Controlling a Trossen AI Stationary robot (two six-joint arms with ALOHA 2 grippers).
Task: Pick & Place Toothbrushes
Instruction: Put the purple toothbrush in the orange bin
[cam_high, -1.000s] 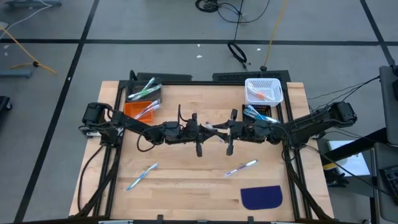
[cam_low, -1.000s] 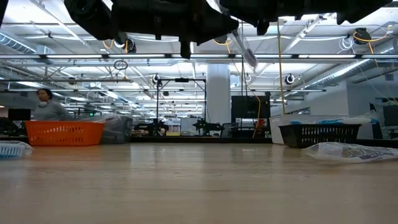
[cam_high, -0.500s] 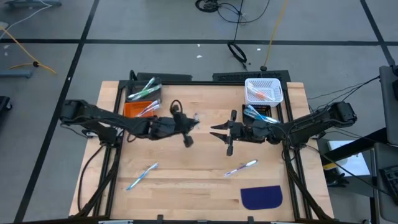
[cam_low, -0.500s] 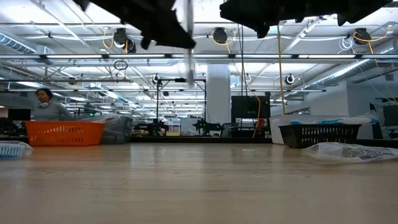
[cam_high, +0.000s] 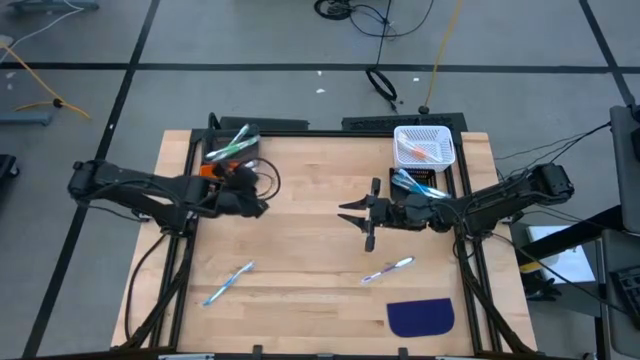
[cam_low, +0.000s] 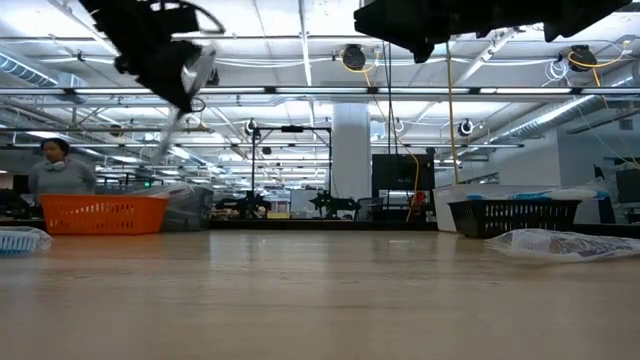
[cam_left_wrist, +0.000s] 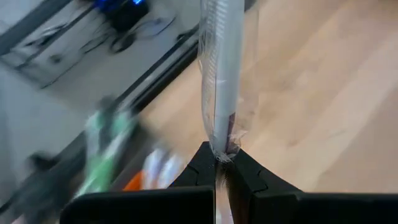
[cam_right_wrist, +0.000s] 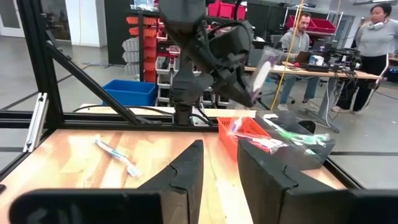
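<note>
Broadly, the wooden tabletop (cam_high: 300, 250) carries two bins at its far-left corner, a dark bin (cam_high: 232, 145) with green toothbrushes and an orange bin (cam_high: 218, 176) just nearer, and a white basket (cam_high: 424, 146) at its far-right corner. A dark blue mat (cam_high: 420, 317) lies near the near-right edge.

The left gripper (cam_high: 252, 190) hangs above the tabletop just beside the orange bin, its fingers pressed together on the end of a wrapped toothbrush (cam_left_wrist: 221, 74), which sticks out ahead of them in the left wrist view. The step in hand looks like delivery into one of the far-left bins. To do it well, I would bring the brush fully over the bin's opening, tip the free end down inside the walls, and only then part the fingers, since a long thin stick pinched at one end can swing and catch the rim or bounce out.

The right gripper (cam_high: 355, 213) waits over the middle of the tabletop, fingers spread and holding nothing.

Two more toothbrushes lie loose: a blue one (cam_high: 228, 283) toward the near-left corner, another (cam_high: 387, 270) right of centre, near the mat.
</note>
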